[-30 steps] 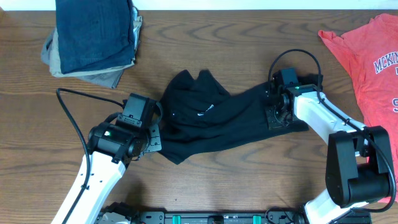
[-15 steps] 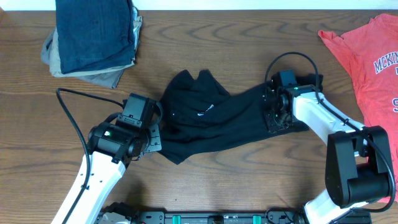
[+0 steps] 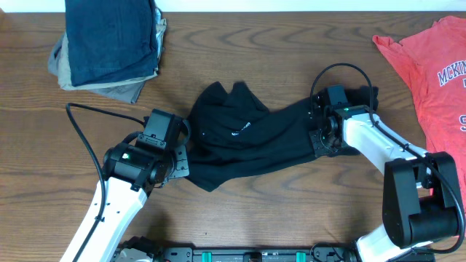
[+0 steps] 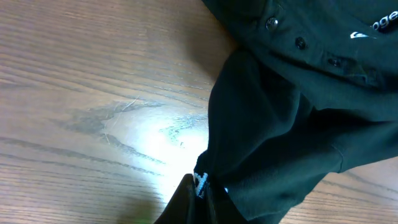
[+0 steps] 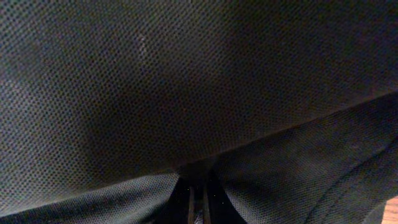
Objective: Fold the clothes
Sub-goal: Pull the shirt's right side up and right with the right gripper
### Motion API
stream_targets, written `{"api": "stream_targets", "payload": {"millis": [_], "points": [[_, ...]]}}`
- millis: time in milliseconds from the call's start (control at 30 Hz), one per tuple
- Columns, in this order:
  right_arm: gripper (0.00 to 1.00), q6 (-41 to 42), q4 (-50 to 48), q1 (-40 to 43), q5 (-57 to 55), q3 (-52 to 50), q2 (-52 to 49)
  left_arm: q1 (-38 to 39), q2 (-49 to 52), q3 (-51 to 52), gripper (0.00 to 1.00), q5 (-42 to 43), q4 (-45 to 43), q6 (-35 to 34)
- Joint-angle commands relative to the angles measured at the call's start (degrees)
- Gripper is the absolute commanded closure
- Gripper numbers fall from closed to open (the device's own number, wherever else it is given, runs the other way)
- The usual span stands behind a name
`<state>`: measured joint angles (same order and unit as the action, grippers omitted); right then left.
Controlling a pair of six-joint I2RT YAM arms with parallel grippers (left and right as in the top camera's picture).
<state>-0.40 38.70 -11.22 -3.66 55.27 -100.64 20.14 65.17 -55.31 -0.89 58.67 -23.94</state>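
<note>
The black shirt lies crumpled across the table's middle, small white logo facing up. It has buttons near the collar in the left wrist view. My left gripper is shut on the shirt's left edge, by a white tag. My right gripper is shut on the shirt's right end; its wrist view is filled with black mesh fabric. The coral-red T-shirt with navy lettering lies flat at the far right.
A stack of folded clothes, blue on top of grey-tan, sits at the back left. Bare wooden table shows in front of the shirt and between the shirt and the stack.
My right gripper has shifted slightly with the shirt's right end. The left arm and the rest of the shirt have not visibly moved.
</note>
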Motion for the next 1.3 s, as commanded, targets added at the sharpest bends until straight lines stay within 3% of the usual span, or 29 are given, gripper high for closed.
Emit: {"api": "stream_targets", "payload": {"millis": [0,200,1167,1267], "points": [[0.99,1.7,-0.8,-0.4,-2.3,-0.8,-1.0,0.0,0.1,0.1,0.94,-1.4,0.2,0.7],[0.94,1.7,-0.8,-0.4,-2.3,0.5,-1.0,0.0,0.1,0.1,0.94,-1.4,0.2,0.8],[0.87,1.6,-1.5,-0.4,-1.7,2.8,-1.0,0.0,0.3,0.4,0.94,-1.4,0.2,0.7],[0.81,1.6,-1.9,-0.4,-1.7,2.8,-1.0,0.0,0.3,0.5,0.94,-1.4,0.2,0.7]]}}
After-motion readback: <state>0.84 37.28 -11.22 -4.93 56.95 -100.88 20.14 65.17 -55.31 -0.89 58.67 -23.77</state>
